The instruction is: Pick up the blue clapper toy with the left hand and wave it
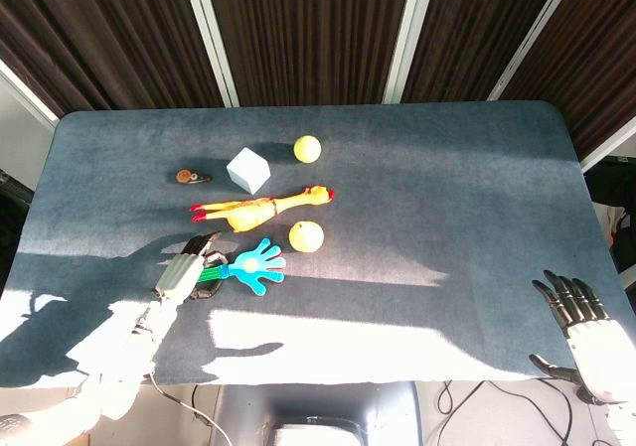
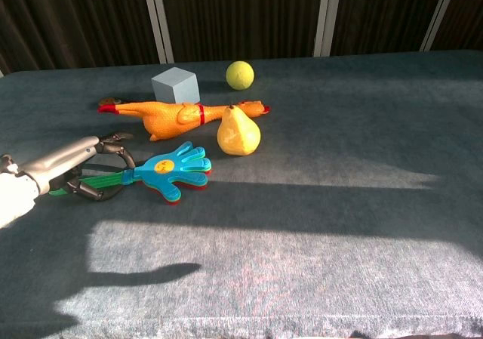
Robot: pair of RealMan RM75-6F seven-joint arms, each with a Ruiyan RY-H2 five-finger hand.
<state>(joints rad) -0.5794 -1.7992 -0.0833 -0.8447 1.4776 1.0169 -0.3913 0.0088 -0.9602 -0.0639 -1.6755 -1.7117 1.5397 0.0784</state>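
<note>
The blue hand-shaped plastic clapper toy (image 2: 175, 171) lies flat at eight o'clock from the yellow pear-shaped squeaky toy (image 2: 238, 132). It looks light, stiff and rattly, best gripped by its thin green handle. The left hand (image 2: 83, 169) curls around that handle (seemingly closing). Only the head view shows the right hand (image 1: 578, 325), idle, fingers spread.

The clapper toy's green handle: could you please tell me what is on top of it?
The left hand has its fingers curled over the clapper toy; the handle's end beneath them is hidden.
</note>
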